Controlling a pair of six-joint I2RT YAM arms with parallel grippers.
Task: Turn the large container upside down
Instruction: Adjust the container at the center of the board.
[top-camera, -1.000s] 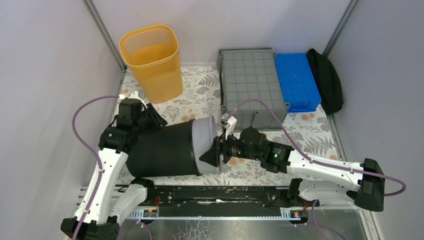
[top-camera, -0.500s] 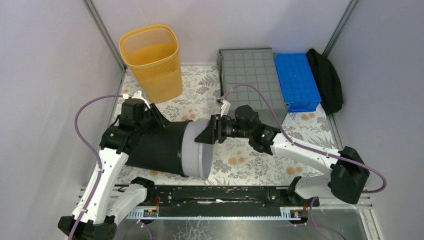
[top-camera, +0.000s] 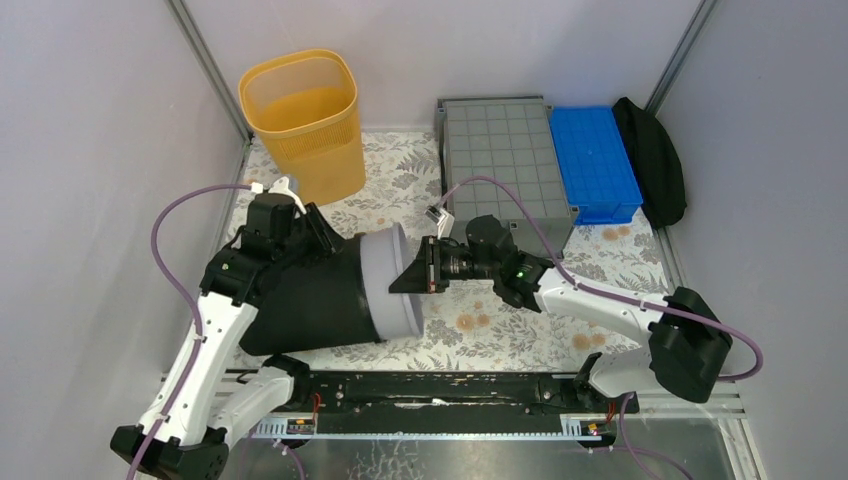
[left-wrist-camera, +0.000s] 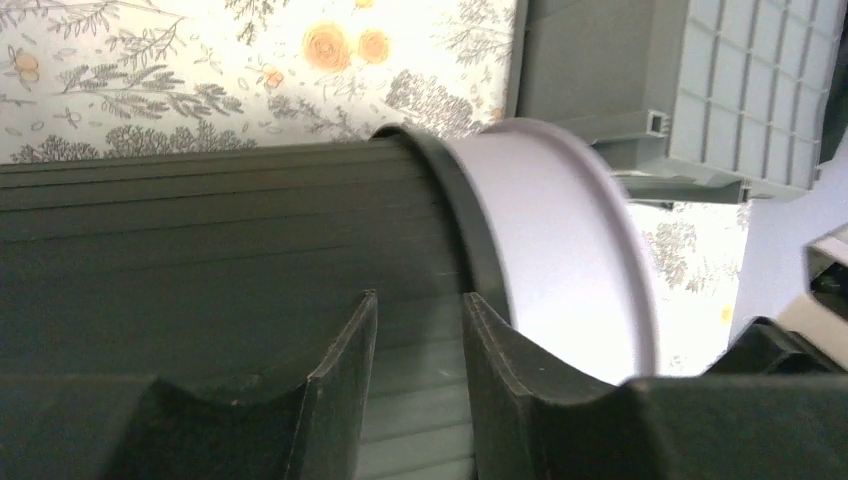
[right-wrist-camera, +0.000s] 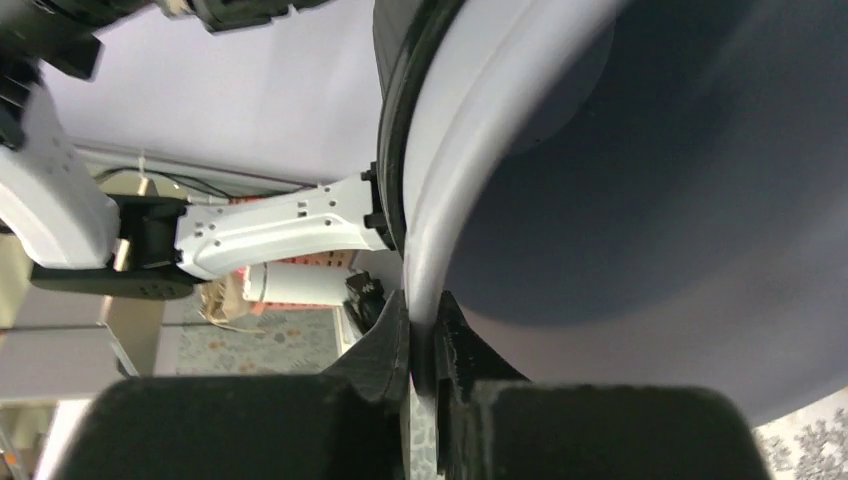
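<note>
Right gripper (top-camera: 408, 279) is in on the round bucket (top-camera: 310, 295), and the right wrist view settles it: the two fingers are pinched nearly together on the bucket's light-grey rim (right-wrist-camera: 450, 180), one inside the mouth and one outside. That is a firm bite on the lip.

The bucket lies on its side over the floral table cover (top-camera: 500, 340), black ribbed body toward 9 o'clock, mouth facing 3 o'clock.

Over to the left gripper (top-camera: 303, 237), at the far side of the bucket's body. Its own camera shows the fingers (left-wrist-camera: 340, 390) standing partly apart, with the ribbed black wall running on through the gap. Nothing shows as pinched between them. Whether the tips press on the wall, I can't tell.

Now the large container (top-camera: 505, 150): it's the round bucket in the right claw. The grey crate sits at the far edge of the table, about 1 o'clock from the right gripper and apart from it, with its square-gridded underside facing up. From the left gripper it is out toward 2 o'clock, and its gridded face shows at the top right of the left wrist view (left-wrist-camera: 740, 90).

A blue tray (top-camera: 597, 160) sits tight against the crate's 3 o'clock side, with a black bag (top-camera: 655, 160) beyond it. A yellow bin (top-camera: 305, 120) stands upright at 11 o'clock on the table.
</note>
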